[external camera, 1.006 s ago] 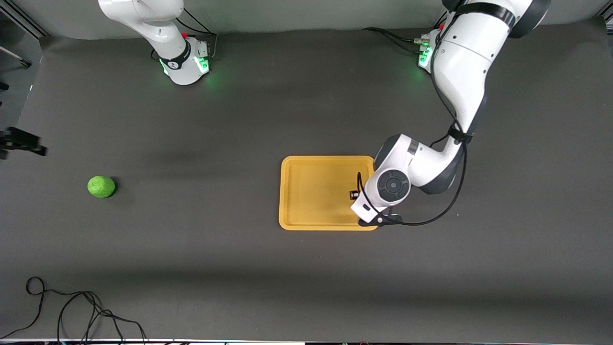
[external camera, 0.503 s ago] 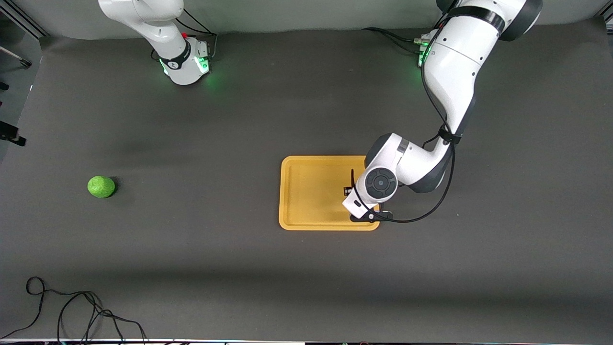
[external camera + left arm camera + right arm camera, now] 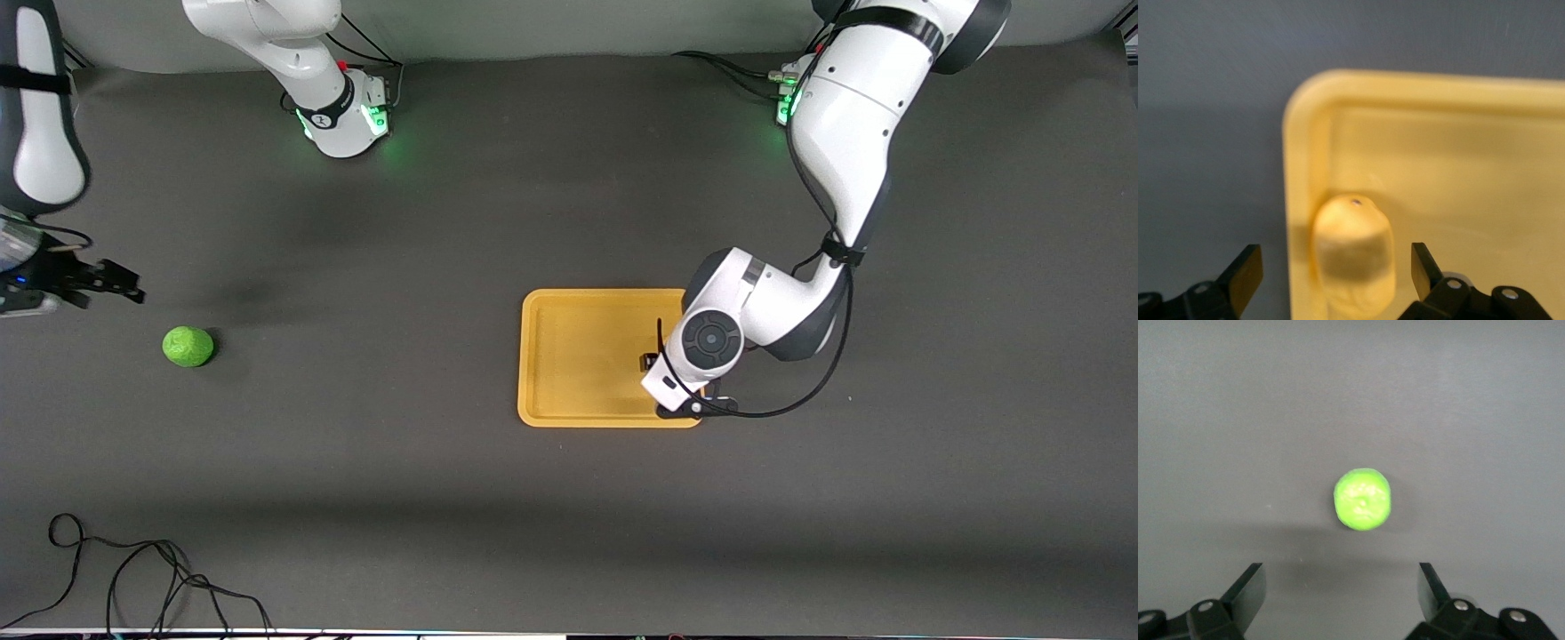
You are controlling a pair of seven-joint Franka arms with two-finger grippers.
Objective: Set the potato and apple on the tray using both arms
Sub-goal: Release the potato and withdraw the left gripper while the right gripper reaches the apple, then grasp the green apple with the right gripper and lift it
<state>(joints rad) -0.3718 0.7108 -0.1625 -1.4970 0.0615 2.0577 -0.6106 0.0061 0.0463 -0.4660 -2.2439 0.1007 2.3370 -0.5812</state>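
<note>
My left gripper [image 3: 1337, 277] hangs low over the tray [image 3: 569, 391], at the corner nearest the front camera on the left arm's end. Its fingers [image 3: 1245, 273] are spread wide and pinch nothing. The potato [image 3: 1353, 252] lies between them but touches neither; it rests on the tray floor, tight against the inside of the rim by that rounded corner. In the front view my own wrist covers the potato, so only the left wrist view shows it. Seen on the front view as a clock face, the tray sits just past centre toward three o'clock.

My right gripper [image 3: 111, 280] is up in the air at the right arm's end of the table, at about nine o'clock in the front view, over bare mat just beside the apple [image 3: 188, 346]. Its fingers [image 3: 1248, 590] are spread too, holding nothing. The apple [image 3: 1363, 499] sits on the dark mat, well apart from the tray, with nothing touching it.

A loose black cable [image 3: 133, 569] lies coiled on the mat at about seven o'clock, nearest the front camera.
</note>
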